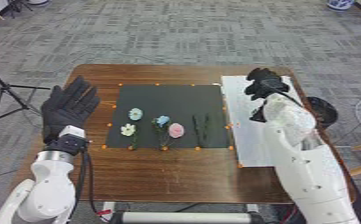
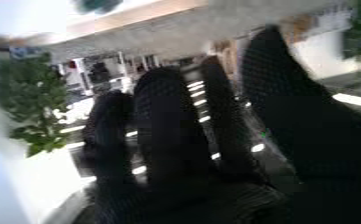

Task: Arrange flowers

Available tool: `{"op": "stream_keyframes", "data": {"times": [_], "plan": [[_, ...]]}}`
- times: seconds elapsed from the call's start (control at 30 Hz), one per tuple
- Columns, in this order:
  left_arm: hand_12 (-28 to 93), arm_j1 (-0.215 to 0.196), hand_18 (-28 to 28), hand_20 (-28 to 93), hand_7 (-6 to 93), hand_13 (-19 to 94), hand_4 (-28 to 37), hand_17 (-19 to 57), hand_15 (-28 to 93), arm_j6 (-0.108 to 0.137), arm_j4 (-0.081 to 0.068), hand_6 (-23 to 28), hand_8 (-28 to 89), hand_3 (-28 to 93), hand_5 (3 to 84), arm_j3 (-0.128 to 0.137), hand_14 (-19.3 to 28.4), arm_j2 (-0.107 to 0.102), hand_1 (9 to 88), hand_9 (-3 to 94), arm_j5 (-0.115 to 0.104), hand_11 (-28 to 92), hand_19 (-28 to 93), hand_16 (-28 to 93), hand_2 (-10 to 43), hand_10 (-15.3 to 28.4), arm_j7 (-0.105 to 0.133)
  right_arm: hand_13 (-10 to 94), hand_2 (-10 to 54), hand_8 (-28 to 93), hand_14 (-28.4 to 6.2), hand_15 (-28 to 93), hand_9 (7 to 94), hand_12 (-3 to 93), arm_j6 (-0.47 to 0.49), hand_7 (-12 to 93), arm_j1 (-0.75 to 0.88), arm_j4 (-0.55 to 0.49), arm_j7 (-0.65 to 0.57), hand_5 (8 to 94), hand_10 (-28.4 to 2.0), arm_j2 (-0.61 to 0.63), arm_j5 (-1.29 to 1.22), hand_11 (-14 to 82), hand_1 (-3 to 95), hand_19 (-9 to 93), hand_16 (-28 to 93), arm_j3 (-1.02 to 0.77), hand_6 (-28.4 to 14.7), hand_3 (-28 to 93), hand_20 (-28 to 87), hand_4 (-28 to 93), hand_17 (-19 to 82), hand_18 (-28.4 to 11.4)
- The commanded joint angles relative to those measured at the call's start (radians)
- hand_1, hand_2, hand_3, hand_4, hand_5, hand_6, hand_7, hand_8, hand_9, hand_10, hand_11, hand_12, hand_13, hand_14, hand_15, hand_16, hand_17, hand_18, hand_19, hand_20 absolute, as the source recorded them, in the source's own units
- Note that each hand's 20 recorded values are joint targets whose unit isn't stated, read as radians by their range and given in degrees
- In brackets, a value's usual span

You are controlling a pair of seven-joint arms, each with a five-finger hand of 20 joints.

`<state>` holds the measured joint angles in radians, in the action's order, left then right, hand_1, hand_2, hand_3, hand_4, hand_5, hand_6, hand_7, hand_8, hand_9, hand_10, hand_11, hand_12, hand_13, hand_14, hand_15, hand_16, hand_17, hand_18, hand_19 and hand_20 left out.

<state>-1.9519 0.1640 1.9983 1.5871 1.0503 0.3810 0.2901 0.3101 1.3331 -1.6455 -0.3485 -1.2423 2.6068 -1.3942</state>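
Right hand — fingers spread — over white sheet; left hand wide, beside mat.

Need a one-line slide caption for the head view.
Flower arranging: blue, white and pink flowers lie on a black mat, left hand at its left, right hand over the white sheet.

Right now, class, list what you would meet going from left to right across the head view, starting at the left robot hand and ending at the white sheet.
Left robot hand, white flower, blue flower, pink flower, green stems, white sheet.
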Motion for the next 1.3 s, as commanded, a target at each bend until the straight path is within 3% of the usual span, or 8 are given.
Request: {"op": "stream_keyframes", "data": {"times": [0.03,0.13,0.27,0.4,0.67,0.8,1.1,1.3], "plan": [[8,-0.018,14.8,9,11.6,27,-28.3,-7.2,23,-0.001,0.013,7.5,-9,71,43.8,0.008,14.9,0.0,25.4,34.7,-0.004,18,35,-3,14.4,13.1,0.02,63,-9.5,-10,-6.6,71,43.5,11.7,0.225,11,-0.087,0.03,0.038,47.7,-10.8,0.139,0.095,6.6,54.3,86,38,-0.106,-3.4,74,40,-28,37,-19.6],[8,-0.016,14.8,9,11.7,27,-28.3,-7.2,23,0.014,0.015,7.6,-9,71,43.8,0.004,14.9,0.001,25.5,34.9,-0.007,18,35,-3,14.0,13.2,0.021,63,-9.5,-10,-5.9,70,43.3,11.4,0.253,12,-0.089,0.051,0.15,48.2,-10.3,0.146,0.2,6.5,56.8,86,39,-0.131,-2.7,73,40,-28,37,-19.4],[8,-0.012,14.8,9,11.9,27,-28.3,-7.2,23,0.001,0.013,7.6,-9,71,44.0,0.0,15.0,0.009,25.6,35.1,-0.001,19,35,-3,14.0,13.3,0.011,62,-9.5,-11,-5.1,70,43.4,11.4,0.288,12,-0.091,0.076,0.18,46.8,-8.4,0.145,0.219,6.4,57.9,85,40,-0.131,-1.7,72,40,-28,37,-18.9],[9,-0.005,14.9,9,11.9,27,-28.3,-7.2,23,0.016,0.015,7.7,-9,71,44.2,-0.007,14.9,0.01,25.7,35.3,0.0,19,35,-3,14.2,13.3,0.004,63,-9.5,-11,-5.5,70,44.2,11.5,0.35,13,-0.091,0.09,0.253,46.2,-7.9,0.13,0.254,6.8,57.6,85,40,-0.145,-1.2,71,41,-28,37,-18.7],[8,-0.007,14.9,9,12.1,27,-28.3,-7.2,23,0.012,0.018,7.9,-9,71,44.4,-0.006,14.9,0.011,25.8,35.6,0.002,19,35,-3,14.8,13.4,0.0,62,-9.5,-11,-5.8,71,46.1,11.9,0.337,13,-0.067,0.101,0.309,46.7,-7.3,0.115,0.276,6.8,59.9,83,38,-0.134,-0.3,64,43,-28,36,-18.3],[8,-0.002,14.9,9,12.1,27,-28.3,-7.2,23,0.017,0.015,7.9,-9,71,44.5,-0.009,14.9,0.014,25.9,35.6,0.022,19,36,-3,14.9,13.5,-0.016,63,-9.5,-11,-5.7,71,48.6,12.2,0.35,14,-0.052,0.103,0.349,48.5,-6.6,0.108,0.326,7.4,61.8,83,37,-0.12,0.6,60,44,-28,36,-18.0],[8,0.0,14.9,9,12.2,27,-28.3,-7.2,23,0.004,0.012,7.9,-10,71,44.6,-0.01,14.9,0.017,25.7,35.7,0.024,19,36,-3,15.3,13.4,-0.027,64,-9.5,-12,-5.4,71,51.5,12.6,0.295,14,-0.022,0.135,0.263,50.5,-6.9,0.095,0.319,7.9,62.3,82,37,-0.103,0.8,59,44,-28,37,-18.1],[8,-0.001,14.8,9,12.3,27,-28.3,-7.2,23,0.006,0.011,7.8,-10,70,44.5,-0.014,14.9,0.017,25.6,35.7,0.017,19,36,-3,15.6,13.4,-0.026,67,-9.5,-13,-5.1,69,63.9,15.4,0.237,17,-0.001,0.15,0.218,58.8,-7.8,0.095,0.314,13.0,61.9,84,37,-0.102,2.1,62,44,-28,39,-18.8]]}}
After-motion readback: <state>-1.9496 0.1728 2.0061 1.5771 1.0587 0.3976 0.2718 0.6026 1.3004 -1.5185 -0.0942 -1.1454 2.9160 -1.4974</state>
